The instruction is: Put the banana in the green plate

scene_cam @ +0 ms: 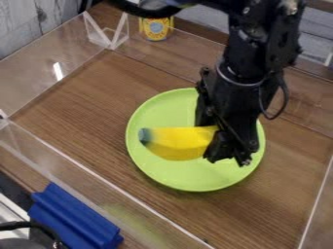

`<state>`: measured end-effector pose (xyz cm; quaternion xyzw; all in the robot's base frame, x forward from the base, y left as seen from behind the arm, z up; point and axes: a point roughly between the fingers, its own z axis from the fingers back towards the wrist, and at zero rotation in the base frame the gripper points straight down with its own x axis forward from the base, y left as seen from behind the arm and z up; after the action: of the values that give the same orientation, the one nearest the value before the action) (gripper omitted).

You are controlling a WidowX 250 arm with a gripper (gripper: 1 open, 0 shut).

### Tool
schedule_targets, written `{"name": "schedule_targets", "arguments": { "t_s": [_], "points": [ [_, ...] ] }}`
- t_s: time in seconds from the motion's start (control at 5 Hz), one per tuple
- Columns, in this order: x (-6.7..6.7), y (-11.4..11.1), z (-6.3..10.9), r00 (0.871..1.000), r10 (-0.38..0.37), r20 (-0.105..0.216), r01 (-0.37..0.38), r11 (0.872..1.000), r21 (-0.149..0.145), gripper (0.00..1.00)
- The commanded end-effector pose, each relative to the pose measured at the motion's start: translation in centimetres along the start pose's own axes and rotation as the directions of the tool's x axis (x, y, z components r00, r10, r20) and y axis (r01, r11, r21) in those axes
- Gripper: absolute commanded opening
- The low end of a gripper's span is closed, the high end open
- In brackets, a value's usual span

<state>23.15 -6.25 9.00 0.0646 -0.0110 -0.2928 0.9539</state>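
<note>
The robot arm's black end effector, pointing straight down, pinches the right end of a short, chunky bright-yellow plastic toy banana, its jaws part-way closed around the fruit rather than spread free or pressed together. The banana juts out to the left of the end effector, its dark greenish tip farthest away, and hangs low inside the outline of the large round lime-green plastic plate directly beneath. Whether the fruit's underside already touches the plate surface cannot be told from this view; it looks very near, with its shadow close under it.

By this reading the task is nearly finished: the pick-up and the carry are behind it, and the banana sits over the middle of the plate, well inside the shallow raised rim. What appears left is the last bit of lowering, if any, the letting go, and the arm pulling clear.

Farther out, the plate rests on a wood-grain bench walled by clear plastic panels. Well behind and left of the end effector stands a yellow-labelled can; near the front left corner lies a blue ribbed plastic object.
</note>
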Motion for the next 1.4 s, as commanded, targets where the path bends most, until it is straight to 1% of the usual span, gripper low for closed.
{"name": "schedule_targets", "arguments": {
  "t_s": [0.0, 0.6, 1.2],
  "points": [
    [0.3, 0.5, 0.3, 0.999, 0.01, 0.035, -0.01, 1.0, 0.005, 0.0],
    [0.5, 0.8, -0.7, 0.998, 0.019, 0.057, -0.02, 1.0, 0.005, 0.0],
    [0.5, 1.2, -1.1, 0.997, 0.024, 0.071, -0.025, 1.0, 0.006, 0.0]
  ]
}}
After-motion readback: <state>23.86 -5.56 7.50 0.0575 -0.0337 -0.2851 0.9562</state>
